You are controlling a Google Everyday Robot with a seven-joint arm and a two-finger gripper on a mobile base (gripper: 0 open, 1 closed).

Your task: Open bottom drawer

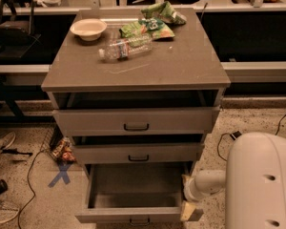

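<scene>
The bottom drawer (133, 215) of the grey-beige cabinet stands pulled far out, and its inside looks bare. Its small black bar handle (139, 221) shows at the lower edge of the camera view. The middle drawer (138, 154) and the top drawer (136, 120) stand pulled out a little. My gripper (188, 210) is low at the right front corner of the bottom drawer, at the end of my white arm (205, 182). The arm's big white body (262, 180) fills the lower right.
On the cabinet top (181, 66) lie a white bowl (88, 28), a plastic bottle (125, 47) on its side and green snack bags (152, 23). Cables, a blue X mark (62, 174) and a snack packet (62, 149) are on the floor at left.
</scene>
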